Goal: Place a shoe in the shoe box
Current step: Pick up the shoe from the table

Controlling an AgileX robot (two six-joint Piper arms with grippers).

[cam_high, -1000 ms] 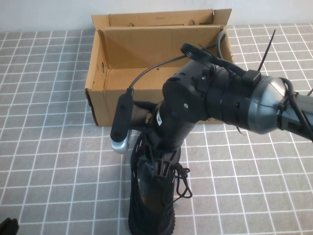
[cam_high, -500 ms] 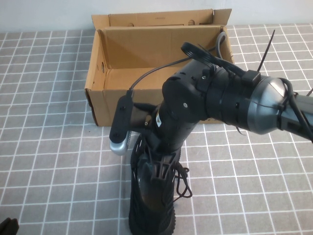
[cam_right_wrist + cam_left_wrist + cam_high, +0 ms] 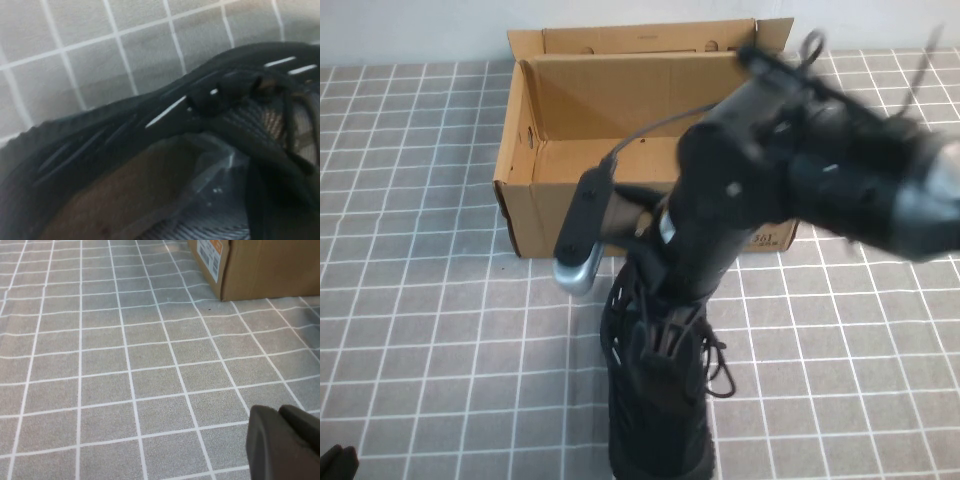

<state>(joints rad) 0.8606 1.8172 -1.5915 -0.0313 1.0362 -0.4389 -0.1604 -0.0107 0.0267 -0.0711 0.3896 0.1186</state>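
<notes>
The black knit shoe (image 3: 658, 425) is being lifted just off the tiled mat in front of the brown cardboard shoe box (image 3: 620, 110), toe toward me. My right gripper (image 3: 656, 335) reaches down into the shoe's opening and is shut on its collar by the laces. The right wrist view shows the shoe (image 3: 125, 130) very close, with white dash marks on its side and one dark finger (image 3: 280, 200) inside. The box stands open, lid flap up at the back. My left gripper (image 3: 278, 411) is shut and empty, low over the mat at the near left; the box corner (image 3: 265, 270) lies beyond it.
A silver camera housing (image 3: 575, 272) hangs off the right wrist just in front of the box's front wall. Grey tiled mat (image 3: 420, 300) spreads on both sides of the shoe. A white wall runs behind the box.
My right arm has swung up and to the right, blurred with motion. The shoe has shifted to the right with it.
</notes>
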